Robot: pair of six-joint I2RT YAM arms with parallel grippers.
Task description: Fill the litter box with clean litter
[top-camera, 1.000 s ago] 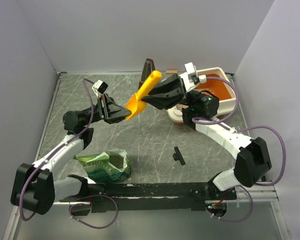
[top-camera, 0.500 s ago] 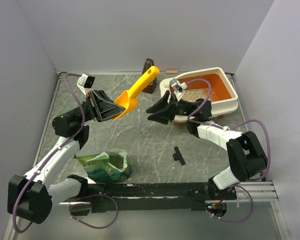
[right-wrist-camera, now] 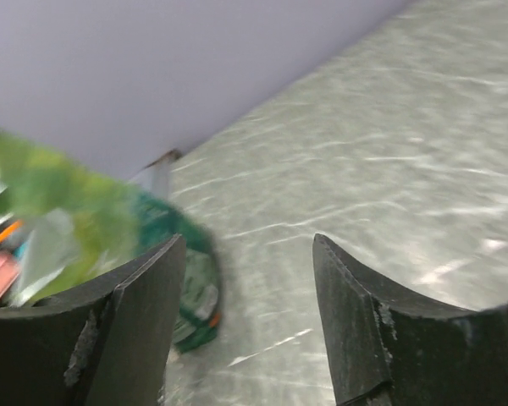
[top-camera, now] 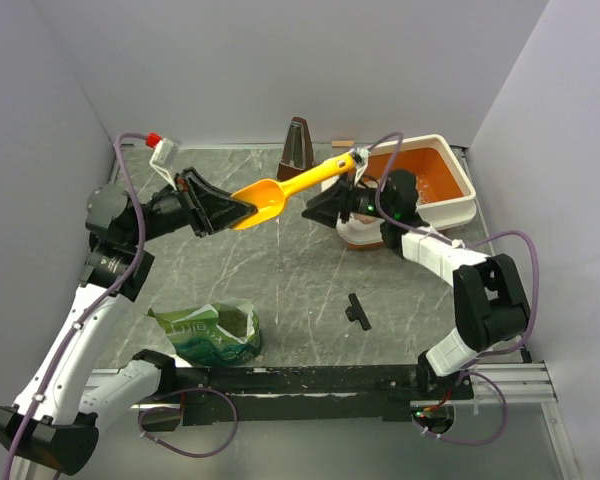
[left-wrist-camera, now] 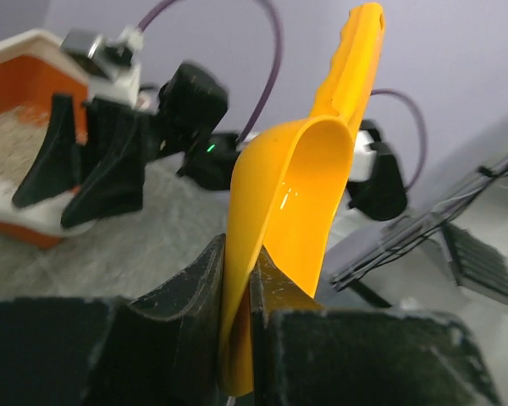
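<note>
The litter box is cream outside and orange inside, at the back right. In the top view my right arm hides most of its floor. The left wrist view shows the box with pale litter in it. My left gripper is shut on the bowl of the orange scoop and holds it in the air, its handle reaching toward the box. In the left wrist view the fingers pinch the scoop; its bowl looks empty. My right gripper is open and empty, just left of the box.
A crinkly green bag lies at the front left; it shows blurred in the right wrist view. A dark metronome-shaped object stands at the back wall. A small black part lies on the table in front of the box.
My left arm has risen with the scoop, which now lies flatter with its handle toward the box. My right arm has folded back beside the box, gripper now open.
</note>
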